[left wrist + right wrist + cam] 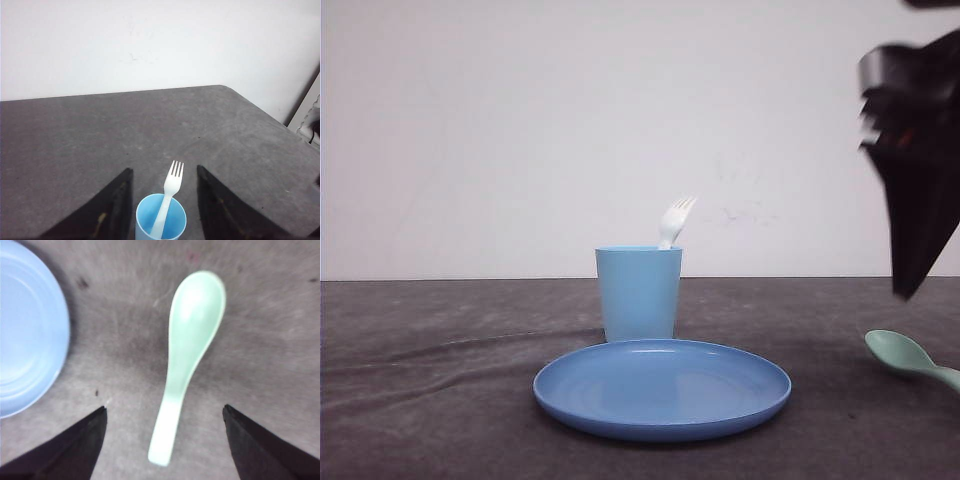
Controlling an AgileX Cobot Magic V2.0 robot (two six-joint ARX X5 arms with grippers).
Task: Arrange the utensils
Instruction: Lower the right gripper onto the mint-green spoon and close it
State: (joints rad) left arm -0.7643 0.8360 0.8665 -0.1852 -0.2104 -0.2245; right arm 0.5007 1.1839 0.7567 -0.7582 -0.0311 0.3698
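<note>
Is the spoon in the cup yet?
No, the spoon lies flat on the table beside the plate; the cup holds the fork.

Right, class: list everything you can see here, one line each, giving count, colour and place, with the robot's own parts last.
fork: one, white, standing tines-up in the cup
cup: one, light blue, upright behind the plate
plate: one, blue, on the table in front of the cup
spoon: one, mint green, lying flat on the table right of the plate
table: one, dark grey
left gripper: one, black, open, above the cup
right gripper: one, black, open, above the spoon
</note>
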